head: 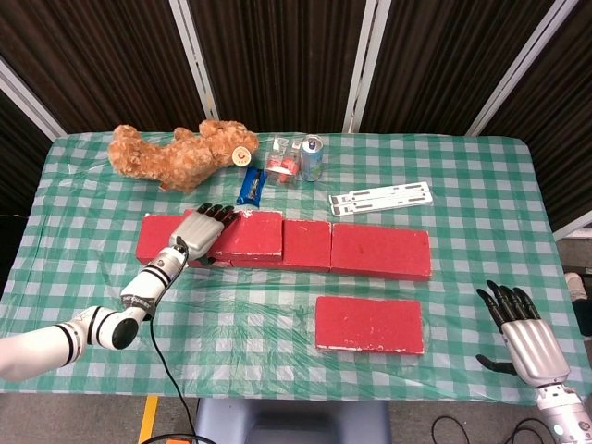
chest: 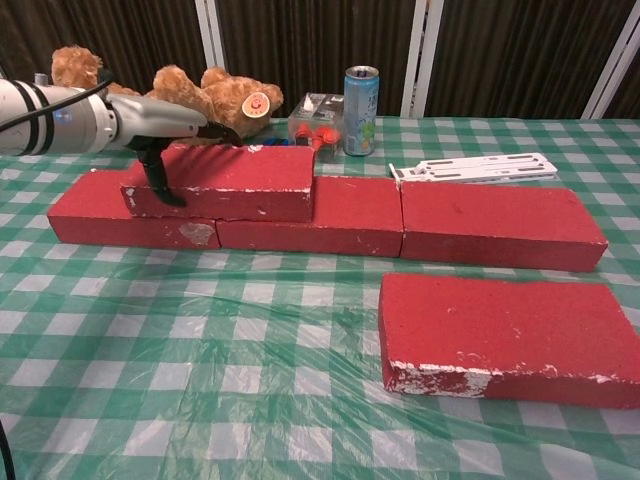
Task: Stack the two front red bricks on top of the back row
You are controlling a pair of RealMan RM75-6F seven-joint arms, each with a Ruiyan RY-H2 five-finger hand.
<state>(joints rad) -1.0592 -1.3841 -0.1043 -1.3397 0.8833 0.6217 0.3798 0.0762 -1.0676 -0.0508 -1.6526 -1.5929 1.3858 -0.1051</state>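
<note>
Brick (chest: 225,181) under open left hand (head: 199,230) lies lengthwise along back row (chest: 400,220).

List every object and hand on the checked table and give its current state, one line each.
Left hand: open over the stacked red brick, which lies on the back row.
Back row of red bricks: flat, end to end.
Front red brick: flat on the cloth, not stacked.
Right hand: fingers apart, holding nothing.
Drink can: upright.
Brown teddy bear: lying down.
White strip: lying flat.

Silver hands (head: 196,233), black fingers (head: 507,303), white arms.
</note>
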